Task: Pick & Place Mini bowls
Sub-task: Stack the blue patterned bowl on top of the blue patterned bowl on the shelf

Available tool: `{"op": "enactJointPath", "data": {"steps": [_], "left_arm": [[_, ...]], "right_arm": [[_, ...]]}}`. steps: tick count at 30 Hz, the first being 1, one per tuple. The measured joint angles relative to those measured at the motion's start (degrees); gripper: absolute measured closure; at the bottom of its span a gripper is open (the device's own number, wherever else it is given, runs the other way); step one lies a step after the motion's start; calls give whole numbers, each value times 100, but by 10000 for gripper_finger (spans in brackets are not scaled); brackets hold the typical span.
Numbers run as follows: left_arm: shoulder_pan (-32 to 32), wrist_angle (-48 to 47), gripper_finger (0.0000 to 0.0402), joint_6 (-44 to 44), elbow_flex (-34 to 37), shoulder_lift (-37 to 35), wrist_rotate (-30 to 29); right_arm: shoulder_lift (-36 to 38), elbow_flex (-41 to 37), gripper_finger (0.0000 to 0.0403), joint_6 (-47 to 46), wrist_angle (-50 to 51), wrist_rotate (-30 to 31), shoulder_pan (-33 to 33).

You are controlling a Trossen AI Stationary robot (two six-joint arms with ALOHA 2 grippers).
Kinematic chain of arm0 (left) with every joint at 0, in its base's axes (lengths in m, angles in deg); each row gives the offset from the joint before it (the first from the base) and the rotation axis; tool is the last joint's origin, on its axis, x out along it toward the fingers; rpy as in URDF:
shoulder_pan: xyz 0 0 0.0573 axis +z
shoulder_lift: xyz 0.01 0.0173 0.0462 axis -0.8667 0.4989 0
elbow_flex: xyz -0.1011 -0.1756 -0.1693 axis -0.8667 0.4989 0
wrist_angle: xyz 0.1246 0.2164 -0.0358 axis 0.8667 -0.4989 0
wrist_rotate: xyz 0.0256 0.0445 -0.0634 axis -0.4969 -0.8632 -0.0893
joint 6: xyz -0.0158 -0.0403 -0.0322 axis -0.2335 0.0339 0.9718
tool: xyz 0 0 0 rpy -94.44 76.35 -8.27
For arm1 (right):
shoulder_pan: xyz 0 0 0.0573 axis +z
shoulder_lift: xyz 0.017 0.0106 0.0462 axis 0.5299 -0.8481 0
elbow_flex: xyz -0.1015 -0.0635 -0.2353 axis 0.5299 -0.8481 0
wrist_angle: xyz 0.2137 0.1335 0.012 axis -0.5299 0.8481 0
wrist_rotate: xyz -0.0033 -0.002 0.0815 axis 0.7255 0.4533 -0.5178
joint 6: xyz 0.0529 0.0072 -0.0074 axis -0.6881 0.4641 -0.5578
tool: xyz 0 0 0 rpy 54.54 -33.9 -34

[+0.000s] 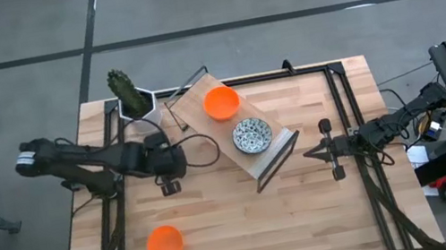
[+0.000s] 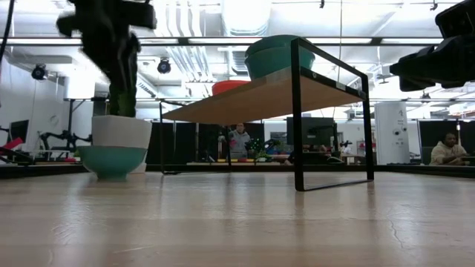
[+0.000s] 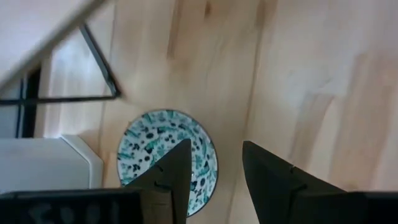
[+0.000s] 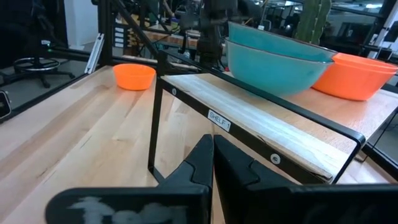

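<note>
My left gripper point(image 3: 217, 177) is open and hovers over a white bowl with a blue-green floral pattern point(image 3: 166, 158). That bowl stands on the table right beside the white cactus pot point(image 3: 50, 165); in the low view it shows as a teal bowl point(image 2: 111, 160), with the gripper point(image 2: 111, 30) high above it. On the tilted wooden shelf point(image 1: 205, 123) sit an orange bowl point(image 1: 221, 102) and patterned bowls point(image 1: 252, 135), which show as two stacked in the right wrist view point(image 4: 273, 59). Another orange bowl point(image 1: 164, 244) stands on the table near its front left. My right gripper point(image 1: 318, 152) is shut and waits to the right of the shelf.
The shelf's black metal frame point(image 4: 155, 124) stands just ahead of my right gripper. The cactus pot point(image 1: 136, 103) is at the table's far left. A black rail frame point(image 1: 342, 105) runs along the table's sides. Bare wood lies in the near middle point(image 1: 258, 228).
</note>
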Motion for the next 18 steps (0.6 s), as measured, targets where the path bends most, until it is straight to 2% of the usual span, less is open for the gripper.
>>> {"op": "enactJointPath", "data": {"steps": [8, 18], "left_arm": [[89, 625, 264, 123, 1104, 20, -40], [128, 1534, 264, 164, 1838, 32, -24]], "right_arm": [[0, 0, 394, -24, 0, 0, 0], [0, 0, 394, 9, 0, 0, 1]]}}
